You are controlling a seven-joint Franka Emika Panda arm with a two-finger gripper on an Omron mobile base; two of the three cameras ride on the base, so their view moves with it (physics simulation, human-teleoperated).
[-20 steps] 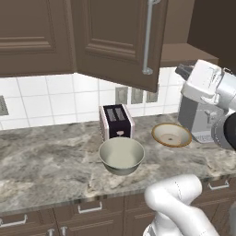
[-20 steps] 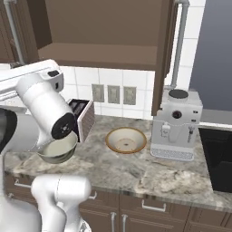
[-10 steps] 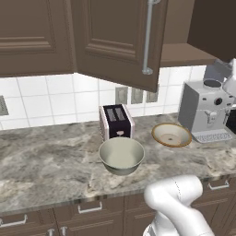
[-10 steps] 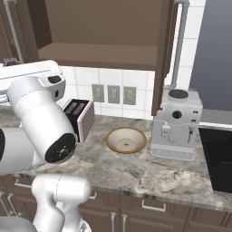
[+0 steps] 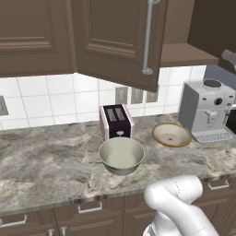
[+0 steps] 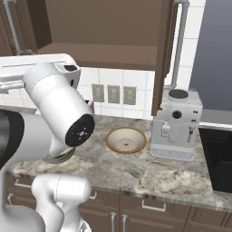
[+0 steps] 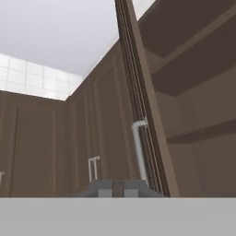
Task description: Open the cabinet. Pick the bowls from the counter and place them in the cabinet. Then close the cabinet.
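Observation:
The cabinet (image 5: 115, 41) hangs above the counter (image 5: 50, 166) with both doors swung open; its bare shelf (image 6: 99, 50) shows. The deep greyish-cream bowl (image 5: 121, 155) stands in front of the toaster. The shallower bowl with the orange-yellow rim (image 5: 171, 134) (image 6: 126, 139) lies beside the coffee machine. My gripper (image 7: 118, 188) is shut on nothing and points up along the edge of an open door, whose silver bar handle (image 7: 138, 150) rises just right of the fingertips. In the right base view my arm covers most of the deep bowl (image 6: 63, 157).
A dark toaster (image 5: 116, 120) stands against the tiled wall. The silver coffee machine (image 5: 205, 110) (image 6: 176, 124) sits at the right, under the right door's long handle (image 6: 180, 45). The left door's handle (image 5: 147, 37) juts out over the counter. Low drawers (image 5: 87, 209) run below.
My arm has swung right, away from the coffee machine and out past the left base view's edge, and looms nearer in the right base view. The bowls and doors have not moved.

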